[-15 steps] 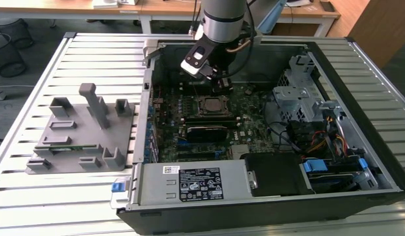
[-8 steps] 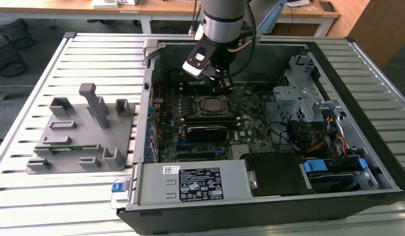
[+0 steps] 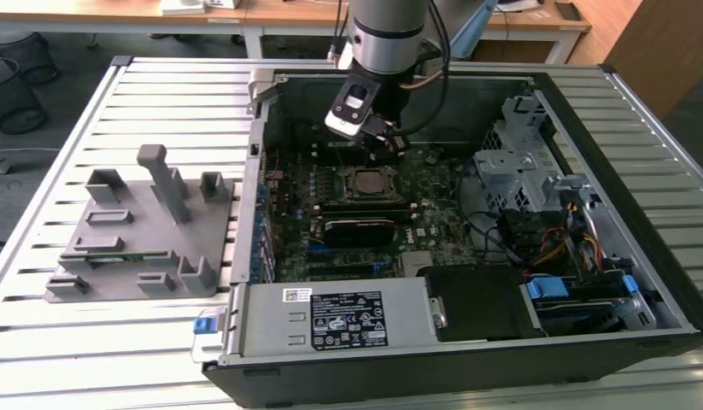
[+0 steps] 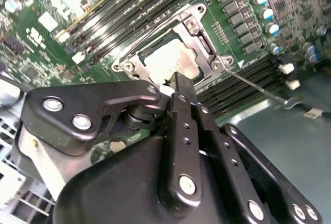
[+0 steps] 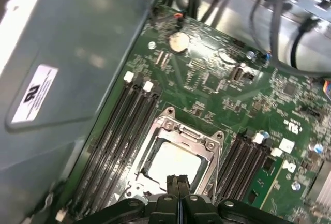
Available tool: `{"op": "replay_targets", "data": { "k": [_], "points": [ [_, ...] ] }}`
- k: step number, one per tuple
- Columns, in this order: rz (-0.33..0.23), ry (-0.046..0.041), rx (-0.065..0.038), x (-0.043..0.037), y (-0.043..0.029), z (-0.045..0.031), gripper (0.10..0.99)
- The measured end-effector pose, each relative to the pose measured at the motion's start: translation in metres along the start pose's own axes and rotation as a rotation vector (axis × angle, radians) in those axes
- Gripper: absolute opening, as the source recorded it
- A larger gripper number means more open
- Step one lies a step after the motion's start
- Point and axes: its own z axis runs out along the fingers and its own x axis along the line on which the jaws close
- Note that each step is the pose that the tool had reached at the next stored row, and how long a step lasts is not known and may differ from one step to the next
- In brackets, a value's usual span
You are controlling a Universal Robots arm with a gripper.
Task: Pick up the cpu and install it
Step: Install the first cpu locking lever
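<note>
The cpu [image 5: 173, 162] lies flat inside the metal socket frame [image 5: 209, 144] on the green motherboard, its silvery top facing up. In the second wrist view the cpu [image 4: 168, 58] sits just beyond my fingertips. My gripper [image 5: 178, 183] hangs above the near edge of the socket, shut, with its two black fingers pressed together and nothing between them. In the exterior view the gripper [image 3: 380, 141] hovers over the back part of the open computer case, a little behind the cpu [image 3: 366, 181].
A grey fixture block [image 3: 135, 231] with upright posts stands on the slatted table at the exterior view's left. The case walls [image 3: 260, 171] surround the board. Memory slots [image 5: 121, 131] flank the socket. A power supply [image 3: 328, 316], a drive cage [image 3: 522, 162] and cables [image 3: 556, 248] crowd the case.
</note>
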Motion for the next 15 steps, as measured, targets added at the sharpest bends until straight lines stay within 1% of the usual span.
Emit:
{"op": "replay_targets", "data": {
  "k": [11,13,15],
  "points": [
    [-0.198,0.0029,0.003,0.0,0.0,0.0004,0.106],
    [-0.22,0.0032,0.003,0.0,-0.0001,0.0009,0.106],
    [-0.226,0.0033,0.003,0.0001,-0.0002,0.0013,0.106]
  ]
}}
